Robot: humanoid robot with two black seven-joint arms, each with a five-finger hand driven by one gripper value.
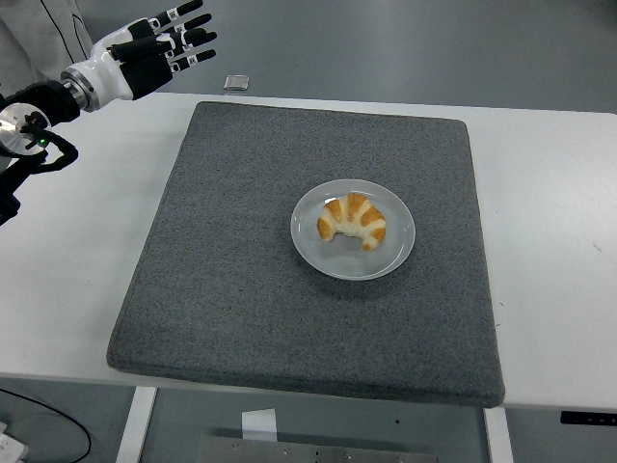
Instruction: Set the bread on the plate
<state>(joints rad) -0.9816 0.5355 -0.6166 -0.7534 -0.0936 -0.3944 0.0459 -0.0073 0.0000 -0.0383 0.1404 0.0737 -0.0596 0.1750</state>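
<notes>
1. Bread: one croissant, golden brown with pale bands, curved, its open side facing the near edge. It lies on the plate, slightly left of the plate's centre, with nothing touching it from above

2. Plate: round, pale grey-white, shallow rim. It sits flat on the mat, a little right of the mat's middle

3. Mat: dark grey, square, coarse texture, rounded corners. It covers most of the table's central area; its near edge overhangs close to the table's front edge

4. Table: white top, bare strips visible to the left and right of the mat

5. Left hand: white and black, five fingers stretched out and spread, holding nothing. It hangs in the air above the far left corner of the table, well apart from the plate and bread. The black forearm enters from the left edge

6. Small object: flat, grey, squarish, seen just beyond the table's far edge, near the mat's far left corner; identity cannot be told

7. Pale cloth: at the top left corner, behind the arm; partly cut off
</notes>
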